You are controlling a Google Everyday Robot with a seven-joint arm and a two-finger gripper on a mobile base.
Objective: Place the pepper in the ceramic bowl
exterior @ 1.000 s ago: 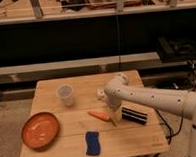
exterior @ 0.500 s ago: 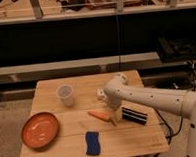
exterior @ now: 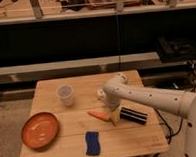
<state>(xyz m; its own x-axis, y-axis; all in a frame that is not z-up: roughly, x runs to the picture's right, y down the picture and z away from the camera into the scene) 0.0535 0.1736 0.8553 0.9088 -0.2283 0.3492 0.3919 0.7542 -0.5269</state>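
Gripper [exterior: 115, 117] is sitting low over the wooden table [exterior: 138, 140] just right of frame centre, right beside one end of the pepper [exterior: 97, 114]. The pepper is lying flat on the boards. Whether the gripper is grasping it or merely alongside it cannot be told. The ceramic bowl [exterior: 39, 130] is standing at lower left, well apart from the pepper and holding nothing. A plastic cup [exterior: 65, 95] and a blue sponge [exterior: 92, 143] are lying between.

Assessment: work is standing at the pickup stage. Lifting, carrying leftward and releasing into the bowl are all outstanding.
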